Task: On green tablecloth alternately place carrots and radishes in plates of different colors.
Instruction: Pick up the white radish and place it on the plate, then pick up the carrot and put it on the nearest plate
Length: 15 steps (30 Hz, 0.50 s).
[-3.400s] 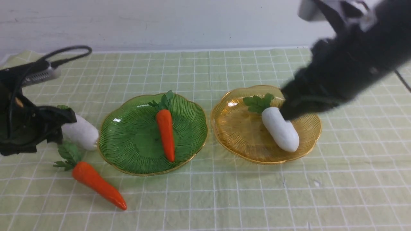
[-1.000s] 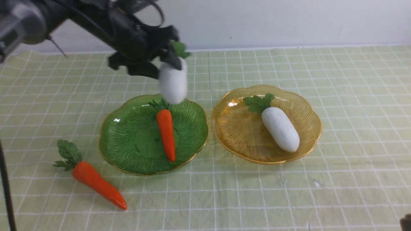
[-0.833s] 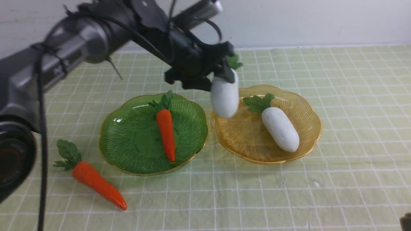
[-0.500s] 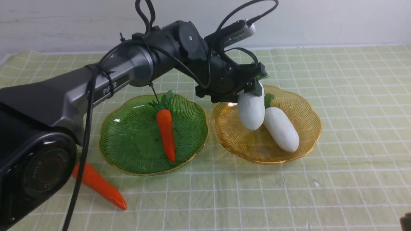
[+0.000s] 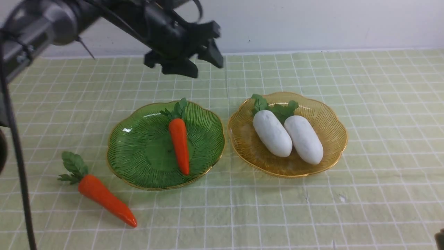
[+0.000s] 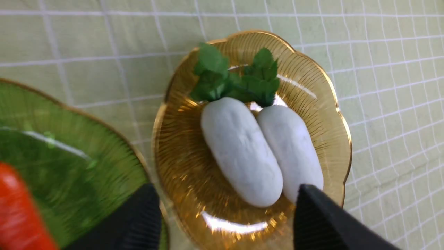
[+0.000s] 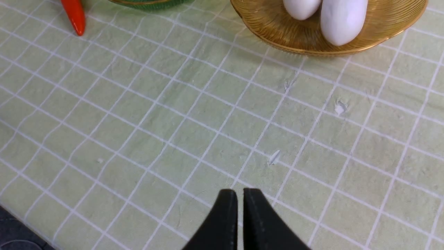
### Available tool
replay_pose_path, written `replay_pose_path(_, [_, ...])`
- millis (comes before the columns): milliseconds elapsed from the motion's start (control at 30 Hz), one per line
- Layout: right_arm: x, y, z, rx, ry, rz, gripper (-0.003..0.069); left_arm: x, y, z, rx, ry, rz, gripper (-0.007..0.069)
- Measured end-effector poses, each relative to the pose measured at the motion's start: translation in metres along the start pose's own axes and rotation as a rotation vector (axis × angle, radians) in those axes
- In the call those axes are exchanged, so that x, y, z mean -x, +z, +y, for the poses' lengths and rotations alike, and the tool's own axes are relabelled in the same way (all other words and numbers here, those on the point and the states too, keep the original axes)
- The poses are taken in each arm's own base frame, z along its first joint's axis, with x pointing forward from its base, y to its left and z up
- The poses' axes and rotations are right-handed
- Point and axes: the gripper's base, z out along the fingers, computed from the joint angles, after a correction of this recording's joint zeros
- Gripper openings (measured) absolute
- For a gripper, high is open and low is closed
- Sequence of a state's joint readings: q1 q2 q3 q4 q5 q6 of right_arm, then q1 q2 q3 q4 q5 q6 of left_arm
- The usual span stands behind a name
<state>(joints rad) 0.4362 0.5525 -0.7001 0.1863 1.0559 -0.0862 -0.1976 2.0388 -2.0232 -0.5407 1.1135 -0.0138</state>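
We get bright, even overhead light. White glare dots the green plate (image 5: 126,130) and amber plate (image 5: 249,113), whose shadows fall soft and faint. The left wrist view blurs the carrot (image 6: 17,215) and green plate; the left tool (image 5: 207,69) looks smeared in the front view.

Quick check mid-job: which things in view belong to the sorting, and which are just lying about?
Job: green plate, plated carrot, loose carrot, amber plate, left radish, right radish, tablecloth.
Lying about: white scuffs on the cloth, wall behind.
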Motion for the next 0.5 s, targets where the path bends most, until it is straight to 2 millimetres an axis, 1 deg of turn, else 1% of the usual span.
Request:
replay_pose_path(33, [0.0,0.0,0.0,-0.004,-0.003,0.0,0.0015,0.006,-0.033,0.015,0.03,0.006,-0.004,0.0246])
replay_pose_path(67, [0.0,0.0,-0.001,-0.007,-0.005,0.001,0.0015,0.007,-0.041,0.02,0.043,0.01,-0.013,0.0204])
replay_pose_path(100, [0.0,0.0,-0.001,-0.007,-0.005,0.001,0.0015,0.008,-0.047,0.023,0.051,0.013,-0.023,0.0189])
replay_pose_path(133, [0.0,0.0,-0.001,-0.009,-0.006,0.0,0.0015,0.008,-0.065,0.036,0.111,0.03,-0.045,0.0097])
replay_pose_path(167, [0.0,0.0,-0.001,-0.014,-0.01,-0.001,0.0015,0.002,-0.076,0.047,0.171,0.031,-0.039,0.0042])
replay_pose_path(200, [0.0,0.0,-0.001,-0.015,-0.01,-0.002,0.0015,0.0,-0.079,0.05,0.191,0.029,-0.037,0.0037])
replay_pose_path(233, [0.001,0.0,-0.002,-0.018,-0.012,-0.008,0.0015,-0.01,-0.087,0.059,0.253,0.021,-0.016,0.0014])
replay_pose_path(267, [0.001,0.0,-0.002,-0.018,-0.012,-0.011,0.0015,-0.017,-0.094,0.062,0.293,0.019,-0.008,0.0006])
replay_pose_path(333, [0.002,0.0,-0.002,-0.019,-0.012,-0.023,0.0015,-0.042,-0.096,0.075,0.387,-0.012,0.063,-0.0005])
replay_pose_path(367, [0.003,0.0,-0.002,-0.02,-0.012,-0.031,0.0015,-0.063,-0.101,0.083,0.466,-0.046,0.106,-0.0008])
replay_pose_path(433, [0.004,0.0,-0.002,-0.021,-0.013,-0.043,0.0015,-0.09,-0.1,0.097,0.577,-0.128,0.168,-0.0008])
replay_pose_path(467, [0.004,0.0,-0.002,-0.021,-0.013,-0.045,0.0015,-0.096,-0.102,0.099,0.605,-0.142,0.173,-0.0008])
replay_pose_path(500, [0.005,0.0,-0.002,-0.022,-0.013,-0.057,0.0015,-0.115,-0.102,0.109,0.692,-0.202,0.206,-0.0008])
